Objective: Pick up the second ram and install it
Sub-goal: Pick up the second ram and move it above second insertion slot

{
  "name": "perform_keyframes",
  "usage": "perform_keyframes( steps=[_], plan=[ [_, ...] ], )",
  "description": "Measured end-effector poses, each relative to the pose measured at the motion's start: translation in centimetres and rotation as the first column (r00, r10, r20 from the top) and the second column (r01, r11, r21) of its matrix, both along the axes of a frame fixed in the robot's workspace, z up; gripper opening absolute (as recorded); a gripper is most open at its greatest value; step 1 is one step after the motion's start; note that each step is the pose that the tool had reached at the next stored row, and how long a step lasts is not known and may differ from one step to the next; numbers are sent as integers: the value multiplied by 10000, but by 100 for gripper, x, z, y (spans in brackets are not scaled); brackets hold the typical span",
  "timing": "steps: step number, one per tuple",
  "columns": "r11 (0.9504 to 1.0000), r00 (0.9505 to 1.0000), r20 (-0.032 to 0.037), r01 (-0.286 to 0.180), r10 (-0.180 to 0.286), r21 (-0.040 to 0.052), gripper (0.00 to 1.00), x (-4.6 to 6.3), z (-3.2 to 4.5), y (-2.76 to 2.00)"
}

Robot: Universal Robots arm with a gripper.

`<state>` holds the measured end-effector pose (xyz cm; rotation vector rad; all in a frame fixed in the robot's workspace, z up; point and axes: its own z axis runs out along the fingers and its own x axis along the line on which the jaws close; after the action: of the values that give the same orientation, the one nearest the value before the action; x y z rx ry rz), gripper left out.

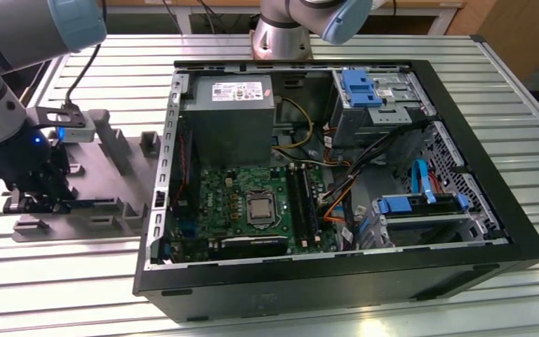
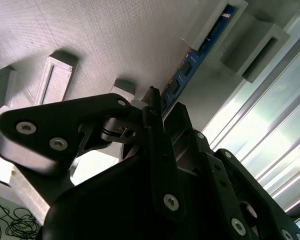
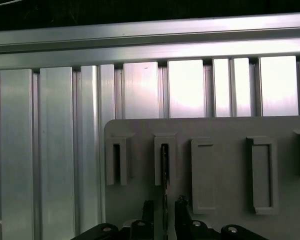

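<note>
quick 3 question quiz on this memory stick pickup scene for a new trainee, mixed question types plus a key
1. True or false: the memory stick is already seated on the green board inside the computer case.
2. Pick one: the gripper is at A) the grey holder tray, B) the power supply, C) the blue drive cage.
3. Fill in: the jaws stand ____, one on each side of the memory stick.

Key: 1 false, it stands in a slot of the grey holder tray; 2 A; 3 open.
</note>
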<state>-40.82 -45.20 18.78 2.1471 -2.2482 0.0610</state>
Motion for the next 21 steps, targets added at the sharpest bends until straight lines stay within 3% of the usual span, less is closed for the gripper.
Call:
perform_keyframes(
  steps=[15, 17, 18, 21],
  plan=[
    [10000, 10000, -4, 1, -1, 8, 31, 39, -6, 0],
    [10000, 10000, -4, 0, 0, 8, 29, 40, -6, 0],
    [10000, 10000, -3, 0, 0, 8, 22, 40, -7, 0],
    [10000, 10000, -3, 0, 0, 8, 22, 40, -7, 0]
  ],
)
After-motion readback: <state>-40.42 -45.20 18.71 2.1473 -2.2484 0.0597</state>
